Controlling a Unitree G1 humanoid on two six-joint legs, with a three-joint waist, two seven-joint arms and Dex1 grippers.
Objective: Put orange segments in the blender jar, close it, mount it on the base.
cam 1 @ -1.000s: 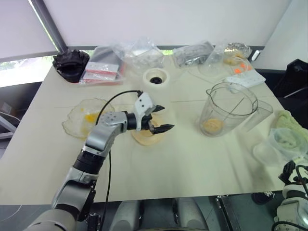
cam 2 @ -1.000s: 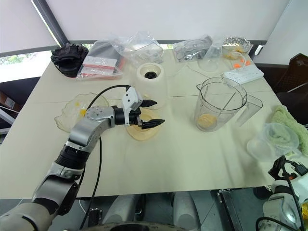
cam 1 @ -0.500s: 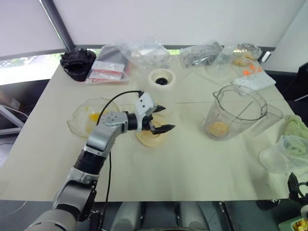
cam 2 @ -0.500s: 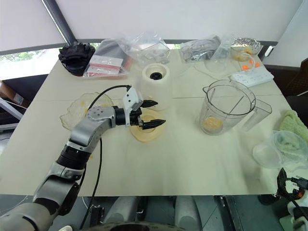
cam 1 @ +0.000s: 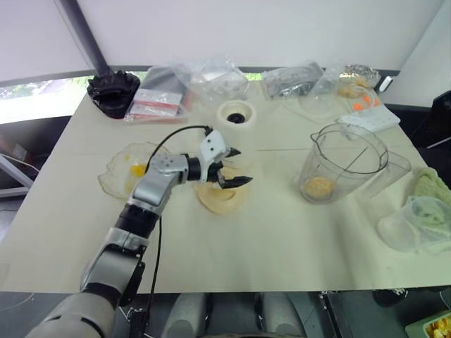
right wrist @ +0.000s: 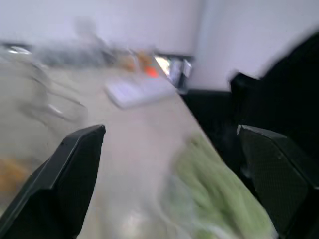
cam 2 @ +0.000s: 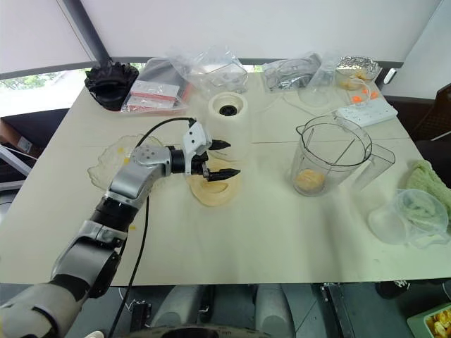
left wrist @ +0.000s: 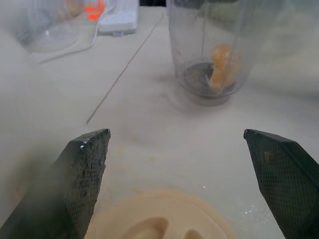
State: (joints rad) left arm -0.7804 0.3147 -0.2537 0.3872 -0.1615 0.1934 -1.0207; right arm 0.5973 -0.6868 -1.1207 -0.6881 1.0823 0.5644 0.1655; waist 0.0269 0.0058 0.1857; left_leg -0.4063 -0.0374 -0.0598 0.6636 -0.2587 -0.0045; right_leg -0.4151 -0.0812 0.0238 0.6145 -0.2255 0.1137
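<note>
— Over the flat cream lid (cam 1: 223, 199), that's where the left gripper (cam 1: 232, 167) hangs, fingers spread wide with nothing between them.

— Why there?

— I'd judge it is lining up to take the lid, since the blender jar (cam 1: 343, 163) stands open-topped well off to the right and must be closed next. The orange segments (cam 1: 317, 186) already lie at its bottom, by the blade.

— And the base (cam 2: 227, 108)?

— Farther back on the table (cam 1: 282, 239), just in front of the plastic bags (cam 1: 211, 74), socket upward, apart from the jar. Mounting is not yet done.

— The right gripper (right wrist: 169, 164)?

— Its wrist view shows both fingers parted and empty, pointing along the table edge toward a white power strip (right wrist: 142, 89); that picture is smeared, so the green stuff beneath it is possibly a cloth. A shallow clear dish (cam 1: 130, 169) with yellow bits lies left of the lid.
</note>
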